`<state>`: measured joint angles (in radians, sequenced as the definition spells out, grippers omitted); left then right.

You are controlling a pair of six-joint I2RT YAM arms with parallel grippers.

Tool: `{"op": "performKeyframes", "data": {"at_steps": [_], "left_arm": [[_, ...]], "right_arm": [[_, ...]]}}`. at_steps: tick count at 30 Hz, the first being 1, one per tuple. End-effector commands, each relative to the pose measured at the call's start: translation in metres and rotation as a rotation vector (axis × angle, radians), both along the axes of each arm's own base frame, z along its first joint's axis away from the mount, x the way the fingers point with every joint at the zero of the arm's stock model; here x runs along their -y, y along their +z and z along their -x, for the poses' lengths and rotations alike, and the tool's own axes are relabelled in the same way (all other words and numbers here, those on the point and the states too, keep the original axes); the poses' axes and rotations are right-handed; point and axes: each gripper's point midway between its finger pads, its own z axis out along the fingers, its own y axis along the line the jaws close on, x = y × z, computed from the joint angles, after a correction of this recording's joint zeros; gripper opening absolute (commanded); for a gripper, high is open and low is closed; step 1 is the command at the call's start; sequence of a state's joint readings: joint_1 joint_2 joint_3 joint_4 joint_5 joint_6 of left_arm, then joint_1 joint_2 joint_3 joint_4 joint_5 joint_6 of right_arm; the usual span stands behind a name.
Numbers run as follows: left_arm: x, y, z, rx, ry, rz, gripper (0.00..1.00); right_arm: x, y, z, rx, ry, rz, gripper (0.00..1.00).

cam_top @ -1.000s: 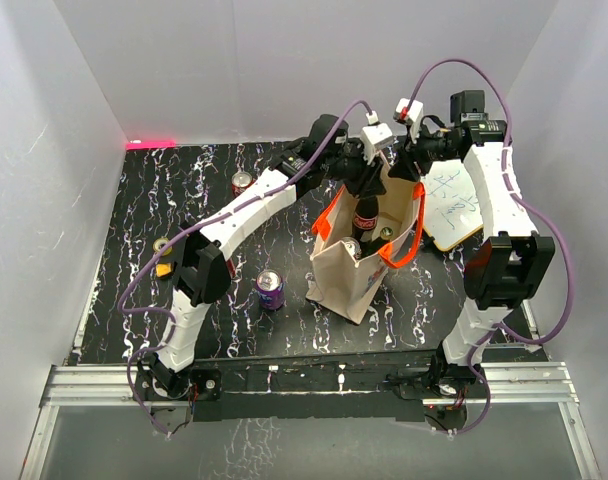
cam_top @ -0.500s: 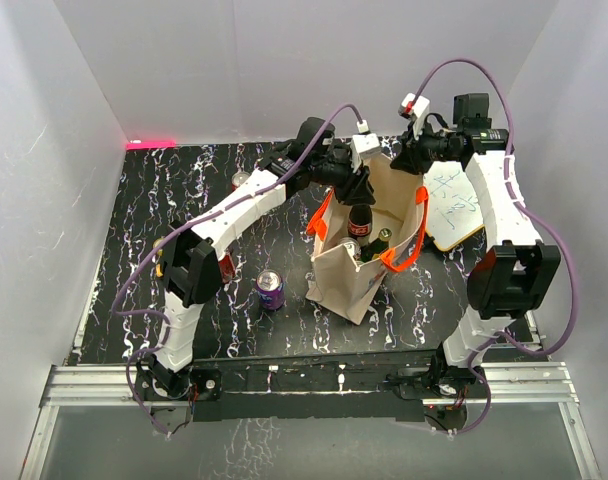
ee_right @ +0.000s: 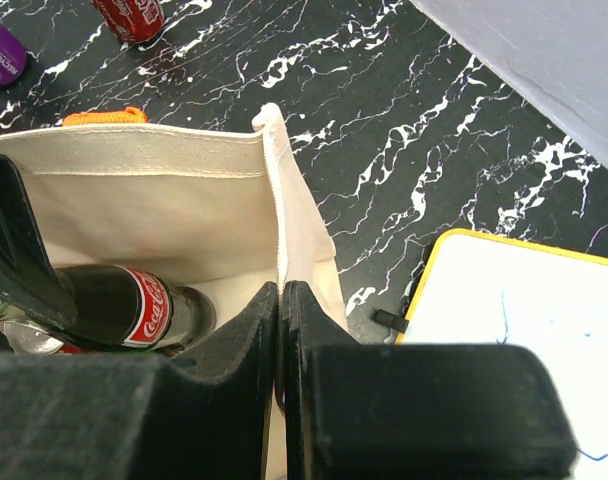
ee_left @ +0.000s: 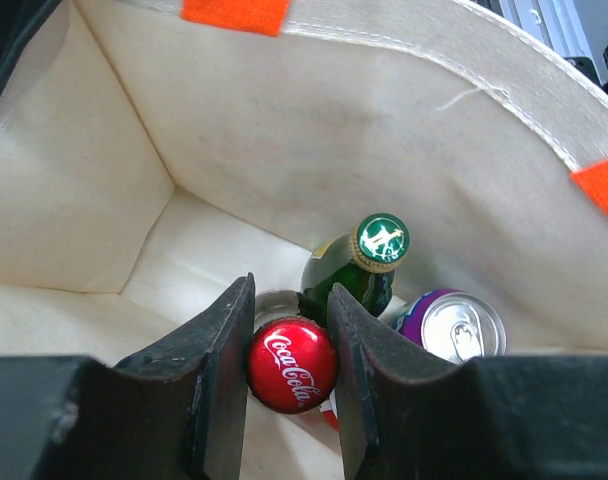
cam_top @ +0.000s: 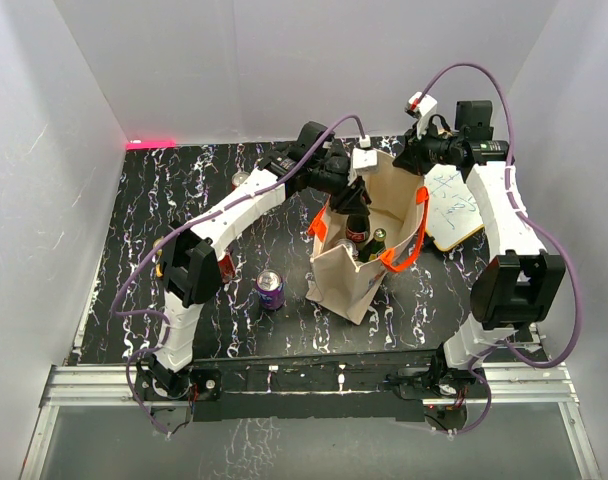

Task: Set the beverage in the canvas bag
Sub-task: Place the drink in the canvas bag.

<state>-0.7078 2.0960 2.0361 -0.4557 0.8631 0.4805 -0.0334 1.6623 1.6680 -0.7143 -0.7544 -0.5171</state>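
The beige canvas bag with orange handles stands open at mid-table. Inside it, my left gripper is shut on the red-capped cola bottle, gripping just under the cap; from above the bottle stands upright in the bag's mouth under that gripper. A green bottle and a purple can stand beside it on the bag's floor. My right gripper is shut on the bag's far corner seam, holding the bag's mouth at its back right.
A purple can stands left of the bag. A red can stands at the back left. A yellow-edged whiteboard lies right of the bag, close to the right gripper. White walls enclose the black marbled table.
My right gripper has closed on the bag's corner seam. The left gripper has lowered the cola bottle deeper into the bag.
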Motion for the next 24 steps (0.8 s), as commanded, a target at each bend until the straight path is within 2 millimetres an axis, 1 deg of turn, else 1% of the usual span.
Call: {"op": "performKeyframes", "data": {"at_steps": [1, 4, 11, 17, 24], "left_arm": [[-0.015, 0.064, 0.046, 0.046, -0.166, 0.108, 0.00], [-0.015, 0.056, 0.047, 0.033, -0.182, 0.085, 0.00], [-0.013, 0.031, 0.040, 0.055, -0.190, 0.062, 0.00], [-0.010, 0.015, 0.037, 0.071, -0.219, 0.058, 0.00], [-0.005, -0.007, 0.032, 0.046, -0.238, 0.035, 0.00]], "right_arm": [[-0.003, 0.040, -0.002, 0.115, -0.052, -0.047, 0.08], [-0.003, 0.037, 0.001, 0.112, -0.057, -0.050, 0.08], [-0.002, 0.035, 0.003, 0.113, -0.057, -0.037, 0.08], [-0.003, 0.031, 0.012, 0.104, -0.037, -0.018, 0.08], [-0.002, 0.026, 0.015, 0.088, -0.038, -0.011, 0.08]]}}
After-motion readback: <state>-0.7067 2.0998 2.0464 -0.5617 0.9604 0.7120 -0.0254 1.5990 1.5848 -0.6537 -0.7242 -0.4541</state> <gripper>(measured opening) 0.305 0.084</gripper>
